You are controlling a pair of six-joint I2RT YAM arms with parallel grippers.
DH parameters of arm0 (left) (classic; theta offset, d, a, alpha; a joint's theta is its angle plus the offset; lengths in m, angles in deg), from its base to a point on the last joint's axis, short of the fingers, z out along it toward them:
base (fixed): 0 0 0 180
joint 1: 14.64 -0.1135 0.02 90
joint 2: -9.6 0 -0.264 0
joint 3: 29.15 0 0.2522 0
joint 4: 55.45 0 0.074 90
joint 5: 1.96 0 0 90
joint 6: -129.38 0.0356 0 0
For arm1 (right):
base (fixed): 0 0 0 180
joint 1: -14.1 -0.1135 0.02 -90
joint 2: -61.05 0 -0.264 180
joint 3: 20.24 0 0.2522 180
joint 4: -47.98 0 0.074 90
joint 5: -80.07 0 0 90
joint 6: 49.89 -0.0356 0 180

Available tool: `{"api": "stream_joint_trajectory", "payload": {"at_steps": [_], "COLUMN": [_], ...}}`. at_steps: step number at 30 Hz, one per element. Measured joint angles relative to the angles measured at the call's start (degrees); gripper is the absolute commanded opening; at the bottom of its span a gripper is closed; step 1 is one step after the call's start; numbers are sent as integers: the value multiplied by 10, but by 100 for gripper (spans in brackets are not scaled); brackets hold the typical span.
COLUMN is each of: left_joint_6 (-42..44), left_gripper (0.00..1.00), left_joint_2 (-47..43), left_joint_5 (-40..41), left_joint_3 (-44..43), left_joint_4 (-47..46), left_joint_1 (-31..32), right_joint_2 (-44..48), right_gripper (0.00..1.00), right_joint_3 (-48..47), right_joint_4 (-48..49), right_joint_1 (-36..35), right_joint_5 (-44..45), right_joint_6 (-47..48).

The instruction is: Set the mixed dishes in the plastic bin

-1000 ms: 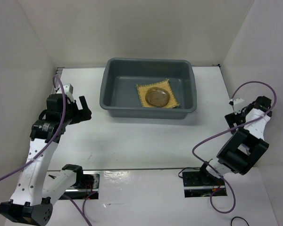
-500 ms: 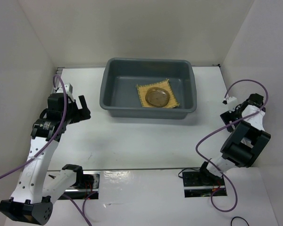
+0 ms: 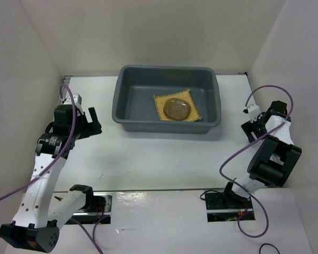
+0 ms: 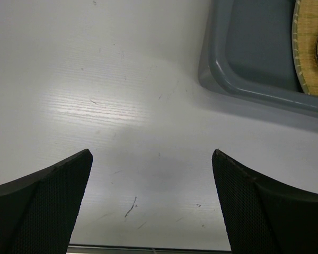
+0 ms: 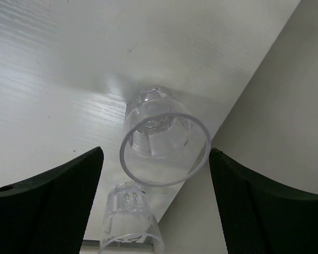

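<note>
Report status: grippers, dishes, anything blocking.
Left gripper open, over the table. Right gripper open, straddling the cup, not closed on it. Placemat and plate in the bin. Side wall close beside cup.

The top external camera sits high on the near side, looking down and forward over the whole bench [image 3: 164, 159], plastic bin [image 3: 167, 126] included. The left wrist camera looks closely down at the bench between the fingers of the left hand [image 4: 151, 154]. It shares the bin's near-left corner and the placemat [image 4: 303, 63] edge with the overhead view. The right wrist camera hangs very close over a clear cup [image 5: 164, 137] beside the side wall [image 5: 275, 106].
</note>
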Motion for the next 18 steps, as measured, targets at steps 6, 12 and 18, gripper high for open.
{"api": "stream_joint_trajectory", "payload": {"at_steps": [6, 12, 18], "left_joint_6": [0, 0, 0], "left_gripper": [100, 100, 100], "left_joint_2": [0, 0, 0], "left_joint_5": [0, 0, 0], "left_joint_3": [0, 0, 0], "left_joint_4": [-1, -1, -1], "left_joint_1": [0, 0, 0], "right_joint_2": [37, 56, 40], "right_gripper": [85, 80, 71], "right_joint_3": [0, 9, 28], "right_joint_4": [8, 14, 11], "right_joint_1": [-13, -38, -58], "right_joint_5": [-3, -3, -8], "right_joint_6": [-24, -35, -39]}}
